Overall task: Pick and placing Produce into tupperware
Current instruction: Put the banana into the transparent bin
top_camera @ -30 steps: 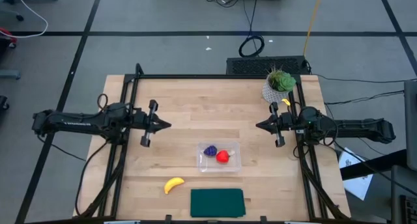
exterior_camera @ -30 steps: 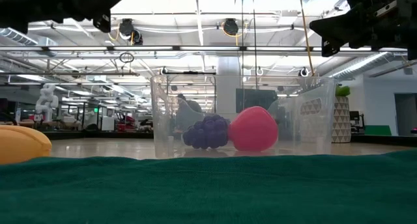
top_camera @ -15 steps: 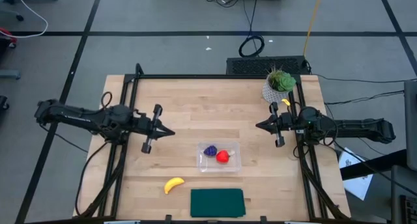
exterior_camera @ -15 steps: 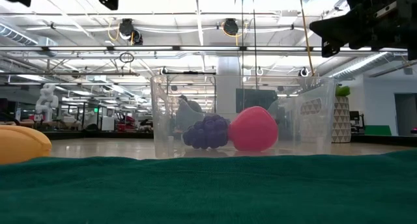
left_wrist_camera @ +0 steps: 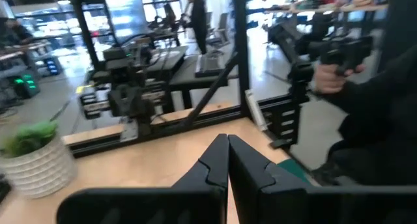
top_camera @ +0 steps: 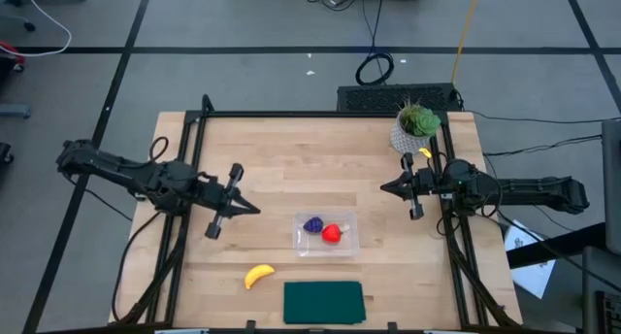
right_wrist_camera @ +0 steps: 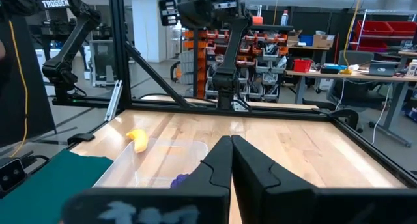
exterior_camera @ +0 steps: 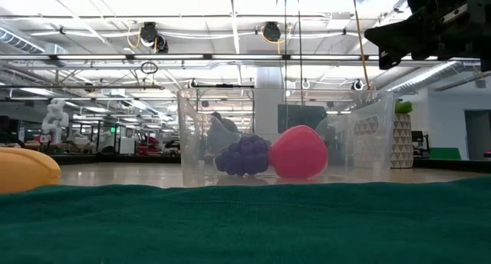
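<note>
The clear tupperware (top_camera: 327,234) sits midway across the table, toward the near edge. The purple grape cluster (top_camera: 313,224) and the red strawberry (top_camera: 333,233) lie inside it, as the low view (exterior_camera: 244,155) also shows. The yellow banana (top_camera: 258,275) lies on the wood to the near left of the container. My left gripper (top_camera: 254,210) is shut and empty, above the table left of the container. My right gripper (top_camera: 384,187) is shut and empty at the table's right side.
A flat dark green cloth (top_camera: 323,302) lies at the near edge, right of the banana. A green plant in a white pot (top_camera: 414,126) stands at the far right corner. A black frame runs along the table's left, far and right sides.
My left gripper has moved toward the table's near edge and a little upward, turning toward the container and the banana. My right gripper has kept still.
</note>
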`<act>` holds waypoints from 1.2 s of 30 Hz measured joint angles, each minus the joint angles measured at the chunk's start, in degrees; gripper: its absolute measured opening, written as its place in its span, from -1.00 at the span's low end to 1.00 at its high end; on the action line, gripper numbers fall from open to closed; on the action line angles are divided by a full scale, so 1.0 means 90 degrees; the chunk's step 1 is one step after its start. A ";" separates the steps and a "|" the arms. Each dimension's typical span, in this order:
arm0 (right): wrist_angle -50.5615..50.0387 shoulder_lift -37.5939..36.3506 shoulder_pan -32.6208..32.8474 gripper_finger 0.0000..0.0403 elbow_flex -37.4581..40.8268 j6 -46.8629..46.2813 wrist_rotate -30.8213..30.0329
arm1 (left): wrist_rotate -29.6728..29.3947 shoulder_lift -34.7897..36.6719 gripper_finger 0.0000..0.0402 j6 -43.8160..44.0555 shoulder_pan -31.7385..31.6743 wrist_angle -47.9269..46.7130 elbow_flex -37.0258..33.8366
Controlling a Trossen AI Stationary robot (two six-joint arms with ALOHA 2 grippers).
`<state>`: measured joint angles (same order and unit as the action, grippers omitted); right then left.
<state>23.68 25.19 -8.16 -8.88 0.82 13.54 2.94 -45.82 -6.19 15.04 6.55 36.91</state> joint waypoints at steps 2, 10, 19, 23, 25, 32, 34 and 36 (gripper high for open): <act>-0.0006 -0.0002 0.0000 -1.00 0.0000 -0.0010 0.0001 | -0.0005 0.0002 -0.96 0.0135 0.0189 0.0014 0.0014; -0.0005 0.0000 0.0000 -1.00 0.0000 -0.0012 0.0000 | -0.0683 -0.0156 -0.96 0.0541 0.0819 -0.0060 0.0018; -0.0002 -0.0002 0.0000 -1.00 0.0000 -0.0015 0.0000 | -0.1145 -0.0740 -0.96 0.0684 0.1323 0.0225 0.0017; -0.0003 -0.0001 0.0000 -1.00 0.0000 -0.0015 0.0000 | -0.1232 -0.0992 -0.96 0.0699 0.1488 0.0453 0.0016; -0.0004 -0.0001 0.0000 -1.00 0.0000 -0.0015 0.0000 | -0.1239 -0.1089 -0.96 0.0680 0.1574 0.0564 0.0016; -0.0005 -0.0001 0.0000 -1.00 0.0000 -0.0019 0.0000 | -0.2073 -0.1337 -0.96 0.0763 0.2055 0.0808 0.0016; -0.0010 -0.0002 0.0000 -1.00 0.0000 -0.0019 0.0000 | -0.2383 -0.1386 -0.96 0.0978 0.2255 0.0800 0.0016; -0.0020 -0.0002 0.0000 -1.00 0.0000 -0.0019 0.0000 | -0.2681 -0.1443 -0.96 0.1198 0.2460 0.0790 0.0016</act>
<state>23.51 25.17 -8.16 -8.88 0.64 13.54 -21.19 -58.81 4.59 37.18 13.66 37.06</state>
